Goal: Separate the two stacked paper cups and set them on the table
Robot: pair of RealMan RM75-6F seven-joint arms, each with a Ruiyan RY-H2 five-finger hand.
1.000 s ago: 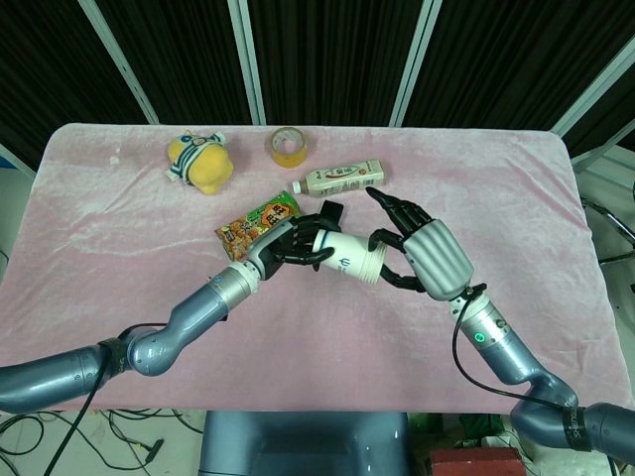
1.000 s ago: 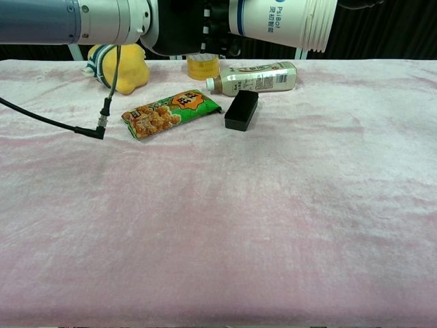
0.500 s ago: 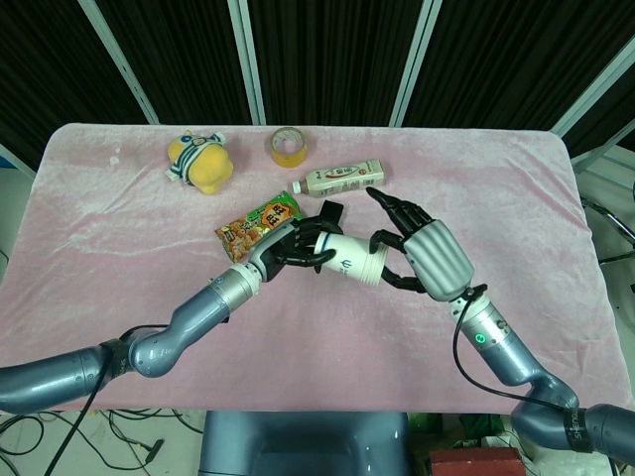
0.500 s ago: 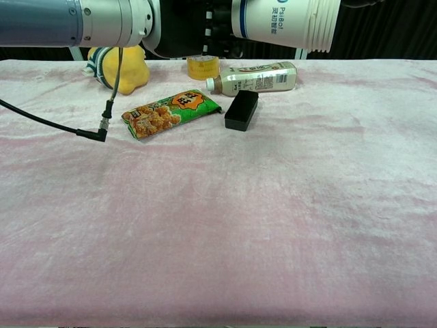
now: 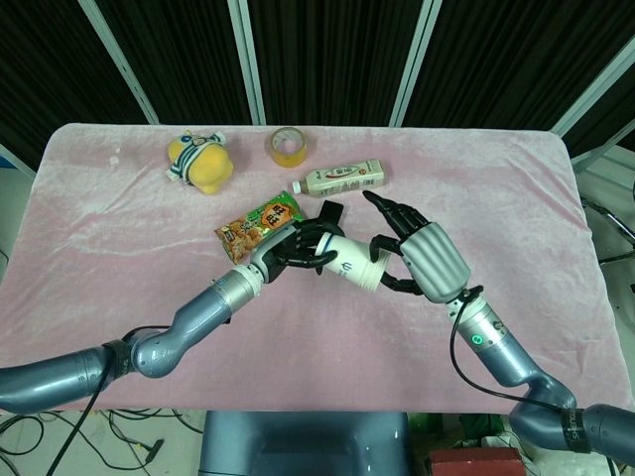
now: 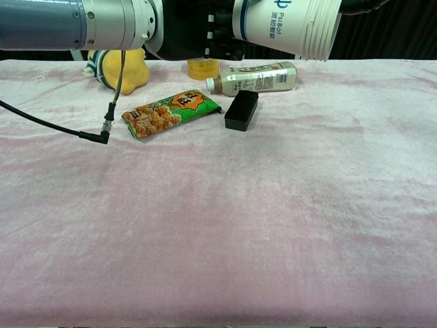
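The two stacked paper cups point(image 5: 352, 264), white with blue print, lie sideways in the air above the table, rims pointing right. They also fill the top of the chest view as the stacked cups point(image 6: 287, 24). My left hand point(image 5: 298, 246) grips their base end with its fingers wrapped round. My right hand point(image 5: 422, 256) is at the rim end, one finger over the rim and the thumb under it, the other fingers spread upward. Whether it presses the rim cannot be told. In the chest view only a dark bit of the right hand point(image 6: 358, 5) shows.
A black box point(image 6: 242, 110) lies on the pink cloth point(image 6: 273, 205) below the cups, beside a snack packet point(image 6: 171, 113). A bottle point(image 6: 256, 77) lies on its side, with a tape roll point(image 5: 287, 147) and a yellow plush toy point(image 5: 200, 162) further back.
The left hand has brought the cups slightly right and toward the right hand. The right hand's finger and thumb now sit closer round the rim.
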